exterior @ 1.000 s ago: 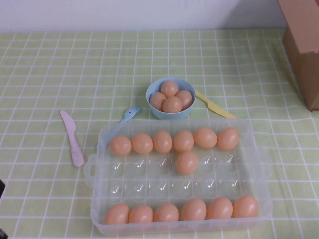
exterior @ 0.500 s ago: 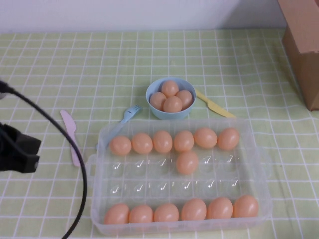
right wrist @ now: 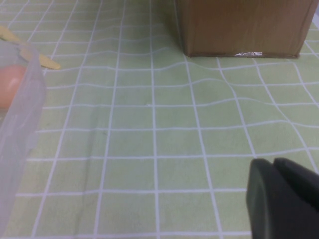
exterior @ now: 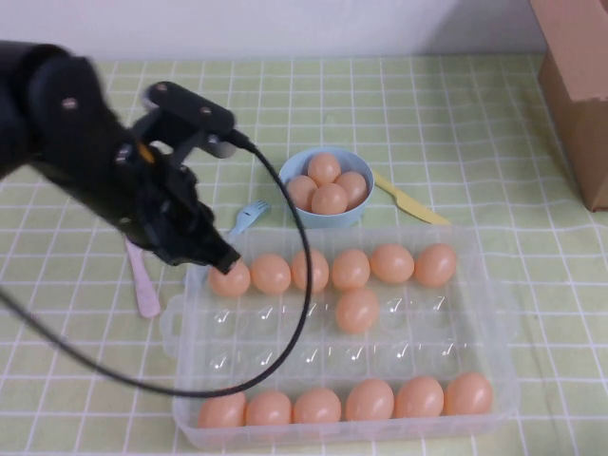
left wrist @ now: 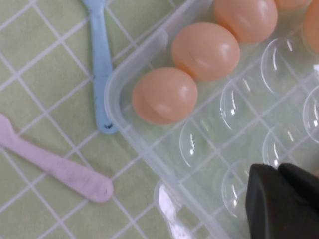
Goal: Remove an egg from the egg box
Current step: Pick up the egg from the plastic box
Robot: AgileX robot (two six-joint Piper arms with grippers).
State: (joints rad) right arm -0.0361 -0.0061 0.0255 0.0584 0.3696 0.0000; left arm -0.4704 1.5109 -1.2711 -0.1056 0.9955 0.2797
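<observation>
The left gripper (exterior: pixel 220 258) is positioned above the far-left corner of the egg box (exterior: pixel 499 313), beside the corner egg (exterior: pixel 229 279); its fingers are closed, nothing held; the right gripper (right wrist: pixel 284 199) is seen over bare tablecloth (right wrist: pixel 149 129), fingers closed together, nothing held.

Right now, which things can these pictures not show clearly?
- Left gripper, high view: over the egg box far-left corner; the arm hides its fingertips.
- Right gripper, right wrist view: cut off by the edge, absent from the high view.
- Pink knife, high view: upper part behind the arm.
</observation>
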